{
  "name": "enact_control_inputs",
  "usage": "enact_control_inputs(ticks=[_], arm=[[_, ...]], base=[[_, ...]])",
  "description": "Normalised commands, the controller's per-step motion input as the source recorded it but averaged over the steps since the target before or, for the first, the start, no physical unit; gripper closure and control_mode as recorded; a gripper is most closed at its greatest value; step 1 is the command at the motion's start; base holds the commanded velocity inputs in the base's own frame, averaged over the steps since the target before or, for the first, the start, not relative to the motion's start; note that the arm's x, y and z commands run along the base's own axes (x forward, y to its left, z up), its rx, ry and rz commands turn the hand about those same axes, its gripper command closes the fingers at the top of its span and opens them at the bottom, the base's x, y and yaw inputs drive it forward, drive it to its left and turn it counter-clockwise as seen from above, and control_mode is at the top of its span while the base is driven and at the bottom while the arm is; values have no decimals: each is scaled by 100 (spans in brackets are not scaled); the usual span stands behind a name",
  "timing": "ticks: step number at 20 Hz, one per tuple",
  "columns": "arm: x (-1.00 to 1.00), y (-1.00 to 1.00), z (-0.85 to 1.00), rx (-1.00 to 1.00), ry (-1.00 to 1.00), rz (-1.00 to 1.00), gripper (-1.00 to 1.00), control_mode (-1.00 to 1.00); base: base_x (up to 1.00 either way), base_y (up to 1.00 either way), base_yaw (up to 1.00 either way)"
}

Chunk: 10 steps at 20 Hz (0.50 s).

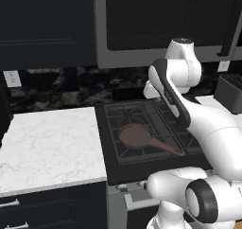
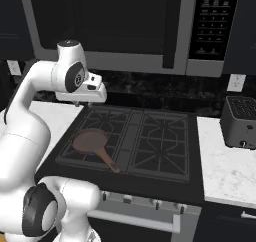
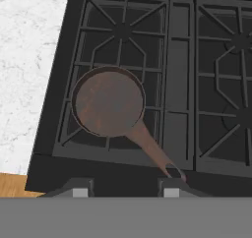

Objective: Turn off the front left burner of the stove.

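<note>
**Gripper high over the cooktop, knob not yet reached**

My two-finger gripper (image 3: 123, 192) hangs above the wide black gas stove (image 2: 150, 178), looking down on it. In the hand view its two small dark fingertips (image 3: 81, 192) stand well apart with nothing between them, so I read it as open and empty. In the right base view the hand sits up near the back left of the cooktop, well clear of the grates.

The front left burner (image 3: 69, 133), the black cast-iron grate square on the near-left quarter, carries a round rusty-brown skillet (image 3: 108, 102), whose long handle points toward the stove's front edge and the centre strip. I can see no flame from here, so I cannot tell from the grate whether the burner is lit.

The small dark knobs (image 2: 127, 199) run along the silver front panel, above the bar handle, and the gripper is nowhere near them. I judge the task barely begun: I have to bring the hand down and forward to the front panel, pick the knob that belongs to the front left burner, close on it and turn it. A white marble counter (image 1: 47, 138) lies to the left of the stove.
</note>
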Motion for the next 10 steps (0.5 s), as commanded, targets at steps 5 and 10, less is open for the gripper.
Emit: enact_control_inputs(ticks=[5,10], arm=[[-23,19,0,-4,-4,1,-100,-100],[-21,84,-9,-20,1,6,-100,-100]], base=[[0,0,0],[0,0,0]])
